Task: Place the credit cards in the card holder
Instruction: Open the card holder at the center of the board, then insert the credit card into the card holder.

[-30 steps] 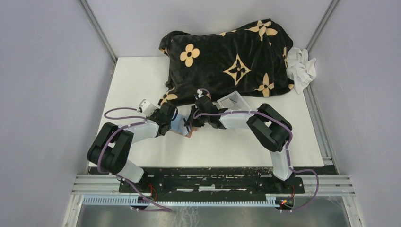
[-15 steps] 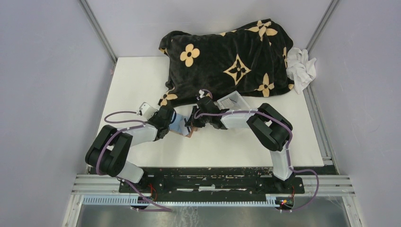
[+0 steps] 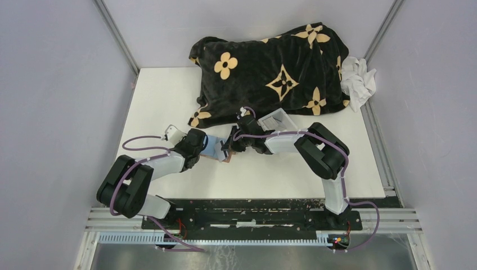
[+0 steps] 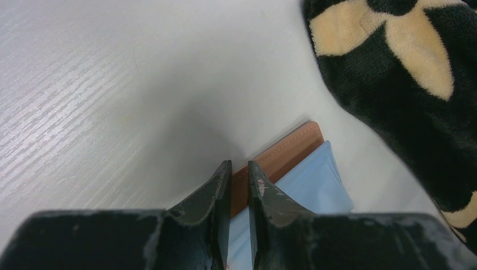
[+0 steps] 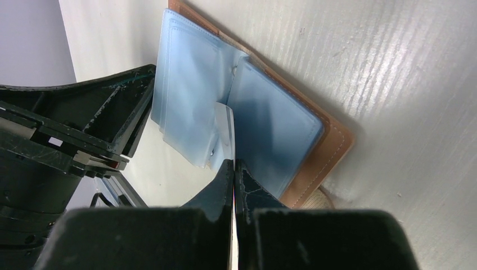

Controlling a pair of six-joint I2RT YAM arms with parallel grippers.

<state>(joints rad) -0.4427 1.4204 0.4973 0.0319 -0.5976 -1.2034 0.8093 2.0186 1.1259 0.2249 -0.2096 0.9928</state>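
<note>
The white table [image 3: 169,90] is lying under grey walls, with a black flowered blanket [image 3: 270,62] heaped beyond the card holder [image 4: 292,147].

Left of the card holder, the left arm is swinging its elbow outward and back over the last second, and its wrist is sliding slightly away. The left gripper [image 4: 238,167] is narrowing to a slim gap and is pinching the holder's brown leather edge. The holder is lying open on the table between the two grippers, with its pale blue sleeves [image 5: 191,95] fanned upward. My reading is that the left side is settling into a steadying clamp, so the holder is being pinned for loading.

Right of the card holder, the right gripper [image 5: 234,169] is staying fully closed on a thin, pale credit card [image 5: 225,126]. The card's far edge is reaching in among the sleeves. Whether it is entering a pocket or only resting against one, I cannot tell.

Further right of the holder, a clear tray [image 3: 275,120] is sitting beside the right arm.
</note>
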